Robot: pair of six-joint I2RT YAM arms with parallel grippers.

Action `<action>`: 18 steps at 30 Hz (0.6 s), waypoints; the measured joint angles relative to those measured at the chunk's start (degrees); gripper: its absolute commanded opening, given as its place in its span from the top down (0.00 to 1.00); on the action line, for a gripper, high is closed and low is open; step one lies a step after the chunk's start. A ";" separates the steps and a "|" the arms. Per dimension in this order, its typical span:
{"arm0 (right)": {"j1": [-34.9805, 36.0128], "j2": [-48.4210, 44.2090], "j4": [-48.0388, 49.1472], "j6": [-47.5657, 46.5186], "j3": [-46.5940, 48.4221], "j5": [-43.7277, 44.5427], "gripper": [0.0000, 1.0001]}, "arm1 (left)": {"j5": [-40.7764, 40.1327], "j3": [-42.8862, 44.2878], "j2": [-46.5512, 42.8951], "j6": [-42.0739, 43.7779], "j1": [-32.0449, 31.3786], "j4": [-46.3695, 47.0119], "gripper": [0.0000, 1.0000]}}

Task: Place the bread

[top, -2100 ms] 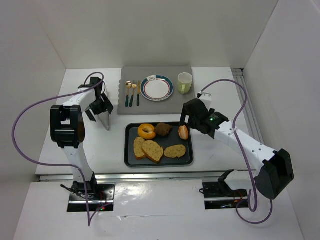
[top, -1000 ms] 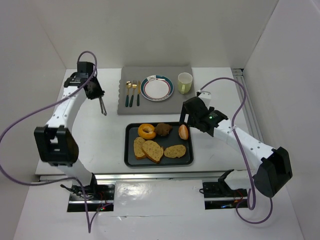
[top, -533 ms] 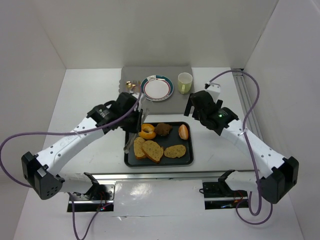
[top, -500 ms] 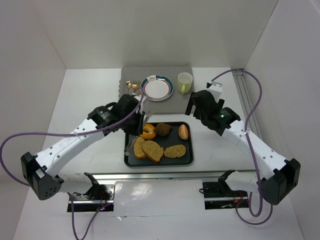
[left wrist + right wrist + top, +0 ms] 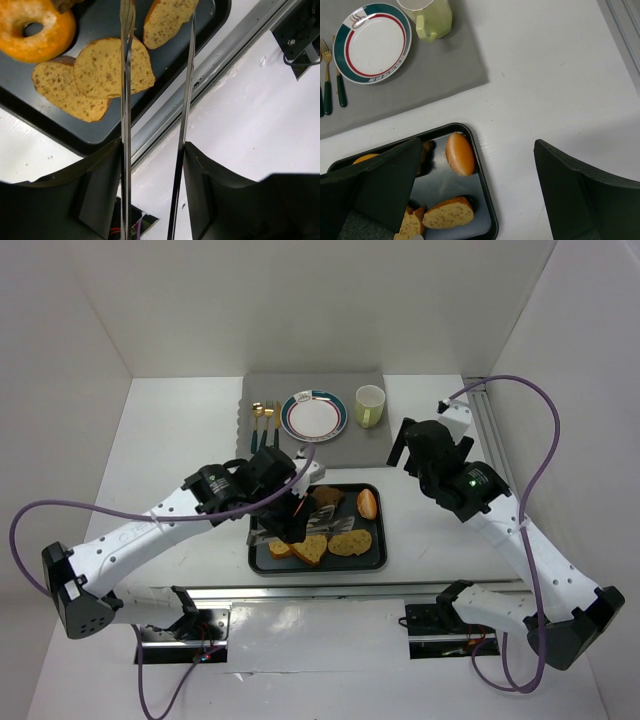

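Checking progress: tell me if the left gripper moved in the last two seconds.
Yes. The left gripper swung right and nearer the bases, from left of the grey mat to over the tray.

The left arm (image 5: pixel 140 533) sweeps low from its base, folds at the near left and reaches forward and rightward to the centre, the left hand (image 5: pixel 303 530) pointing down with long, thin metal tongs in its fingers, their arms parted, nothing gripped between them. The right arm (image 5: pixel 520 540) rises from the near right and angles back toward the middle, the right hand (image 5: pixel 408 445) held high, its broad fingers (image 5: pixel 375 190) spread wide.
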 measured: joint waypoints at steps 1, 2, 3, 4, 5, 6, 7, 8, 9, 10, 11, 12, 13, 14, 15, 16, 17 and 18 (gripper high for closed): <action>0.00 0.00 -0.04 0.00 0.00 0.00 0.00 | 0.26 0.00 0.28 0.52 -0.17 0.24 0.36; 0.00 0.00 -0.13 0.00 0.00 0.00 0.00 | 0.48 0.00 0.74 0.90 -0.42 0.44 0.36; 0.00 0.00 -0.22 -0.02 0.00 0.00 0.00 | 0.50 0.00 1.40 1.31 -0.68 0.72 0.35; 0.00 0.00 -0.26 -0.02 0.00 0.02 0.00 | 0.50 0.00 2.03 2.16 -0.87 0.96 0.35; 0.00 0.00 -0.26 0.00 0.00 -0.02 0.00 | 0.50 0.00 2.64 2.71 -1.01 1.27 0.35; 0.00 0.00 -0.26 0.00 0.00 -0.02 0.00 | 0.50 0.00 3.30 3.63 -1.05 1.60 0.35; 0.00 0.00 -0.26 0.00 0.00 -0.02 0.00 | 0.52 0.00 4.09 4.70 -1.07 2.08 0.35; 0.00 0.02 -0.28 -0.02 0.00 -0.04 0.00 | 0.50 0.00 4.90 5.70 -1.09 2.45 0.35; 0.00 0.02 -0.26 0.00 0.00 -0.07 0.00 | 0.48 0.02 5.68 6.93 -1.09 2.67 0.35; 0.00 0.02 -0.26 0.00 0.00 -0.09 0.00 | 0.48 0.09 6.75 8.02 -1.09 2.75 0.35; 0.00 0.07 -0.26 0.00 0.00 -0.13 0.00 | 0.37 0.24 7.85 8.76 -1.09 2.73 0.35; 0.00 0.09 -0.26 -0.02 -0.04 -0.28 0.00 | 0.26 0.68 9.38 9.92 -1.09 2.71 0.35; 0.00 0.09 -0.26 -0.02 -0.07 -0.37 0.00 | 0.26 0.94 10.58 10.86 -1.09 2.91 0.35; 0.00 0.09 -0.24 0.00 -0.11 -0.50 0.00 | 0.24 1.11 11.54 11.45 -1.09 3.04 0.35; 0.00 0.09 -0.24 -0.02 -0.22 -0.57 0.00 | 0.26 1.40 12.59 12.31 -1.09 3.10 0.35; 0.00 0.09 -0.24 0.00 -0.35 -0.72 0.00 | 0.24 1.46 13.31 12.96 -1.09 3.28 0.34; 0.00 0.15 -0.26 0.00 -0.55 -0.76 0.00 | 0.26 1.60 13.97 13.49 -1.09 3.26 0.34; 0.00 0.22 -0.24 -0.02 -0.63 -0.83 0.00 | 0.28 1.81 14.60 14.21 -1.09 3.26 0.34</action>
